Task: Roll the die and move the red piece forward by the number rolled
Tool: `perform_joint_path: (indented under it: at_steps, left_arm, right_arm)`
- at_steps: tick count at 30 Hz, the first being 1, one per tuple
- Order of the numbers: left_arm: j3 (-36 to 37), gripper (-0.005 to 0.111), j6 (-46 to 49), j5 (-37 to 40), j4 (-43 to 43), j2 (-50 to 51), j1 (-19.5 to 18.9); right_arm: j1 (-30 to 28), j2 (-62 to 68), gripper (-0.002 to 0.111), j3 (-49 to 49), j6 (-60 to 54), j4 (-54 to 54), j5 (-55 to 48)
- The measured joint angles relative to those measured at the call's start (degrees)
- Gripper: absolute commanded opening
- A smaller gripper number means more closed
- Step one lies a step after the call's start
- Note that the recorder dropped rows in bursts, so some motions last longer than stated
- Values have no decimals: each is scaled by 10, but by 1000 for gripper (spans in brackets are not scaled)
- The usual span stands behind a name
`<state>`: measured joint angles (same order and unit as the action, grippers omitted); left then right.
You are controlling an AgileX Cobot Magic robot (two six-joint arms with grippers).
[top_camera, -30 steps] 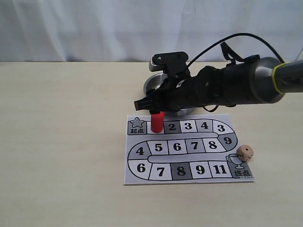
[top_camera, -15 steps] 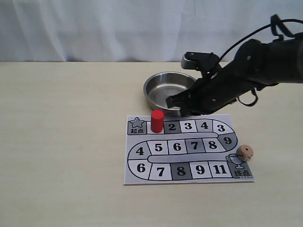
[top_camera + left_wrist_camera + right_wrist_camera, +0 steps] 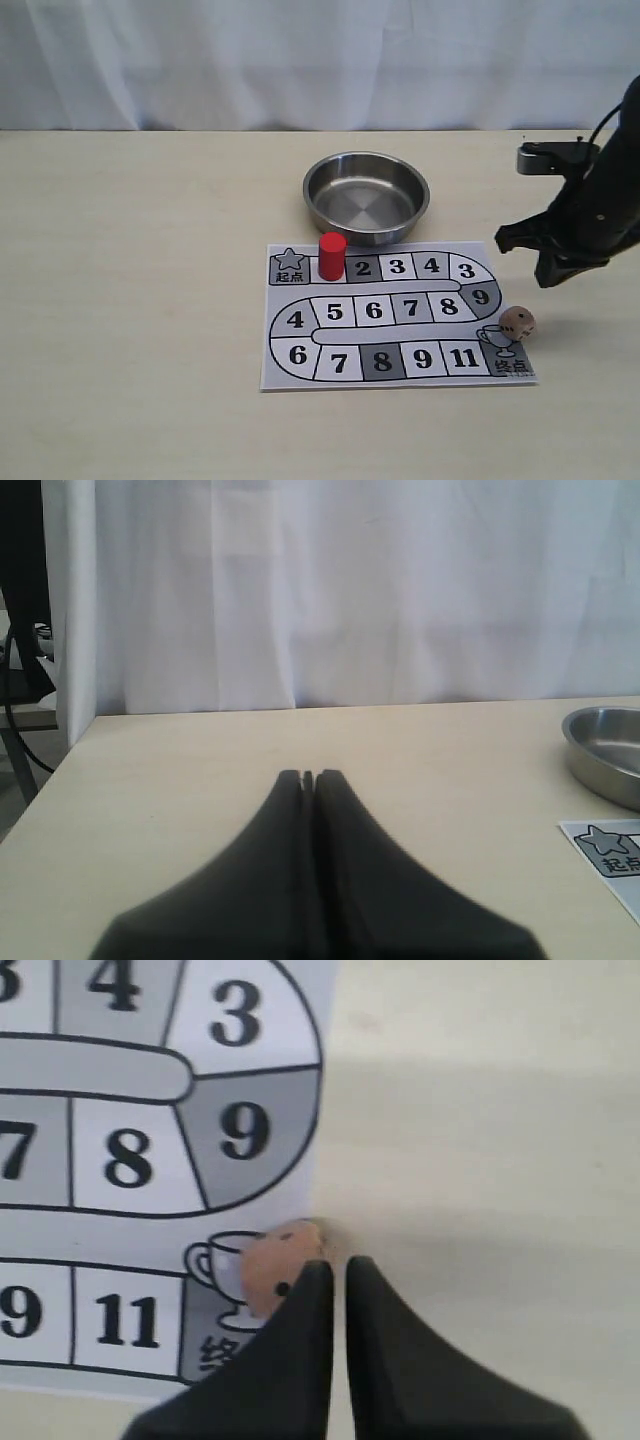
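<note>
1. Only the right wrist view shows the right gripper (image 3: 338, 1265) close up. Its jaws stand together with a thin slit between them and hold nothing. The die (image 3: 280, 1265) sits just beside one of them, partly hidden behind it.
2. Only the left wrist view shows the left gripper (image 3: 308, 777). Its jaws are pressed together and empty, above the bare counter (image 3: 200, 760).
3. The exterior view places the die on the right edge of the printed board (image 3: 375, 310), over the drawn cup and near the right gripper.
4. The red piece (image 3: 332, 256) stands upright, its long axis vertical, on the first square after the star. It is just beside square 2 and near the steel bowl (image 3: 366, 200).
5. The die's top pips are too small to read.
6. Counted: one die, one red piece, one board, one bowl and two grippers.
</note>
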<state>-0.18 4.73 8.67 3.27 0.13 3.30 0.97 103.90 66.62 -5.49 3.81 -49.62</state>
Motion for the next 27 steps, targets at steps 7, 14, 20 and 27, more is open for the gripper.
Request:
perform_joint_path:
  at_steps: [7,14,20,27]
  left_arm:
    - [0,0,0,0,0,0,0]
    - [0,0,0,0,0,0,0]
    - [0,0,0,0,0,0,0]
    - [0,0,0,0,0,0,0]
  right_arm:
    - [-50,0,4,0,-31,-5,-21]
    - [-54,-14,4,-7,-48,-9,-24]
    - [-54,-85,4,-44,-69,2,-2]
    - [-54,-242,4,-88,-82,12,25]
